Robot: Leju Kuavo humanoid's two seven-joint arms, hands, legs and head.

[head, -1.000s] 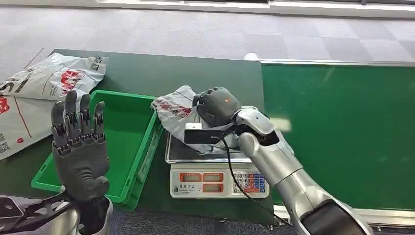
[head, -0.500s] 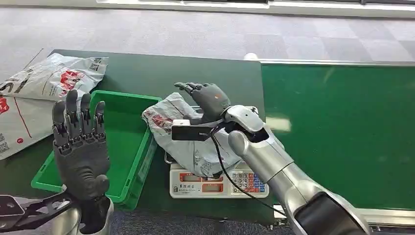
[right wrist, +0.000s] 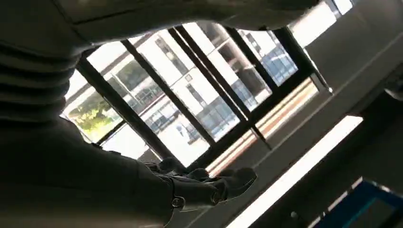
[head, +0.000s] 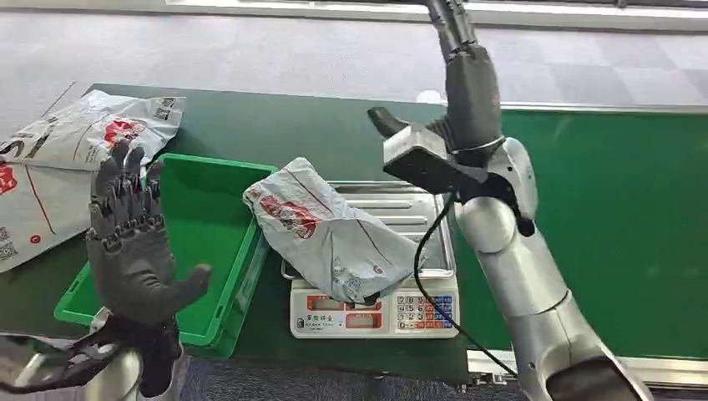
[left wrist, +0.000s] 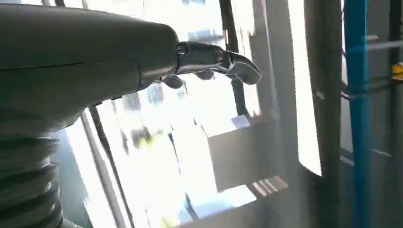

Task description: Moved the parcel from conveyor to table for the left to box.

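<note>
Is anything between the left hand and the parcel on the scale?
Nothing solid blocks it. The left hand is raised over the green bin; the parcel lies beyond the bin's right wall on the scale.

dark green table [head: 250, 125] has a green bin [head: 213, 213] on it, a scale [head: 376, 313] just beside that, and a couple of plastic mailer bags [head: 75, 142] at the far left corner

One grey parcel [head: 334, 238] on one weighing scale [head: 373, 311], one green bin [head: 204, 221] at nine o'clock, two flat mailer bags [head: 63, 159] at ten o'clock
</note>
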